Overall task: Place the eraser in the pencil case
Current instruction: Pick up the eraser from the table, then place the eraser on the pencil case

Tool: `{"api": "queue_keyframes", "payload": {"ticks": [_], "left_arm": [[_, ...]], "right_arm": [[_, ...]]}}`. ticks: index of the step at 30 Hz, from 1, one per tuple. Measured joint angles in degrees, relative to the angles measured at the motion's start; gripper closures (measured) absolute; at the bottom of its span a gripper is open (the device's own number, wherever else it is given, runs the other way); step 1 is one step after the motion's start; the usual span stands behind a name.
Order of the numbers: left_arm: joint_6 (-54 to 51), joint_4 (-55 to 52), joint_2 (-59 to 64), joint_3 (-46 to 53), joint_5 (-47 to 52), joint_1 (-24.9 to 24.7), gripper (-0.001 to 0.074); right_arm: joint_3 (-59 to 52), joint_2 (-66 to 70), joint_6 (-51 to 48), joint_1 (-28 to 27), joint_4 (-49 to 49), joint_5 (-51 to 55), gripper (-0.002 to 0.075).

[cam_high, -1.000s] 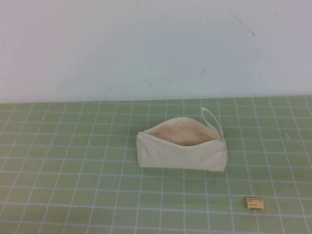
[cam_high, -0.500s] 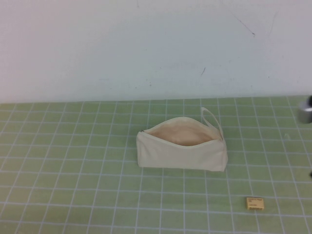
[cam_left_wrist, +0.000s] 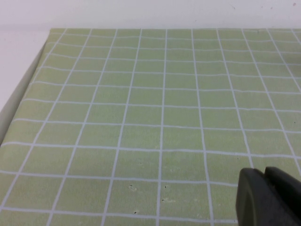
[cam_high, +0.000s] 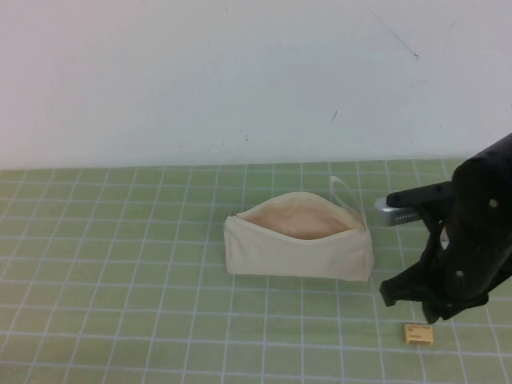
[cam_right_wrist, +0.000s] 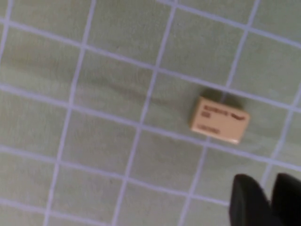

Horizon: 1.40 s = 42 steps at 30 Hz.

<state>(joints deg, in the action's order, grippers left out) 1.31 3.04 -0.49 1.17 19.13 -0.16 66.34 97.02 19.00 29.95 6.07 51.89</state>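
Hanging over the right side of the tabletop [cam_high: 120, 264], the right tool [cam_high: 434, 308] sits just above and slightly behind the eraser [cam_high: 418, 334], not touching it. From the high view the gap between its fingertips cannot be read. In the right wrist view two dark fingertips [cam_right_wrist: 248, 202] show at the frame edge, close side by side; whether they are apart cannot be read for certain there either, but they grip nothing. The eraser [cam_right_wrist: 219, 119] lies flat on the green grid mat in that view, tan with faint dark print on its face, clear of the fingertips.

The case [cam_high: 298, 246] rests near the middle of the tabletop, well apart from the eraser, which lies toward the robot and to the right of it. The case's zip mouth gapes upward, showing beige lining, and its thin loop strap [cam_high: 346, 194] sticks out at the right end. The right arm's silver-grey link reaches in beside that end without touching the fabric.

The left tool [cam_left_wrist: 270, 200] appears only in the left wrist view, as dark fingertips [cam_left_wrist: 251, 193] above bare grid mat near the tabletop's edge; they appear pressed together and hold nothing.
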Motion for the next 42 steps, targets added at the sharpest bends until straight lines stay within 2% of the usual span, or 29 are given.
{"api": "queue_keyframes", "payload": {"ticks": [6, 10, 16, 20, 22, 23, 24, 28, 35, 38, 42], "left_arm": [[0.00, 0.00, 0.00, 0.00, 0.00, 0.00, 0.0736], [0.00, 0.00, 0.00, 0.00, 0.00, 0.00, 0.0736], [0.00, 0.00, 0.00, 0.00, 0.00, 0.00, 0.0736], [0.00, 0.00, 0.00, 0.00, 0.00, 0.00, 0.0736], [0.00, 0.00, 0.00, 0.00, 0.00, 0.00, 0.0736], [0.00, 0.00, 0.00, 0.00, 0.00, 0.00, 0.0736], [0.00, 0.00, 0.00, 0.00, 0.00, 0.00, 0.0736], [0.00, 0.00, 0.00, 0.00, 0.00, 0.00, 0.0736], [0.00, 0.00, 0.00, 0.00, 0.00, 0.00, 0.0736], [0.00, 0.00, 0.00, 0.00, 0.00, 0.00, 0.0736], [0.00, 0.00, 0.00, 0.00, 0.00, 0.00, 0.0736]], "right_arm": [[0.00, 6.11, 8.14, -0.25, -0.37, -4.10, 0.0304], [0.00, 9.62, 13.40, -0.25, 0.64, -6.02, 0.0235], [0.04, 13.31, 16.09, -0.37, 1.02, -8.05, 0.0223], [0.27, 13.49, 16.74, -0.37, 1.12, -9.17, 0.0255], [0.27, 13.49, 16.74, -0.37, 1.12, -9.85, 0.0313], [0.27, 13.49, 16.80, -0.37, 1.12, -10.21, 0.0400], [0.27, 13.37, 16.89, -0.37, 1.12, -10.33, 0.0422], [0.27, 10.89, 16.55, -0.37, 1.65, -10.66, 0.0419], [0.27, -2.09, 10.10, -0.37, 1.68, -11.36, 0.0419], [0.27, -7.59, 3.71, -0.37, -2.22, -18.51, 0.0419], [0.27, -7.16, -3.31, -0.37, -8.63, -28.65, 0.0419]]}}
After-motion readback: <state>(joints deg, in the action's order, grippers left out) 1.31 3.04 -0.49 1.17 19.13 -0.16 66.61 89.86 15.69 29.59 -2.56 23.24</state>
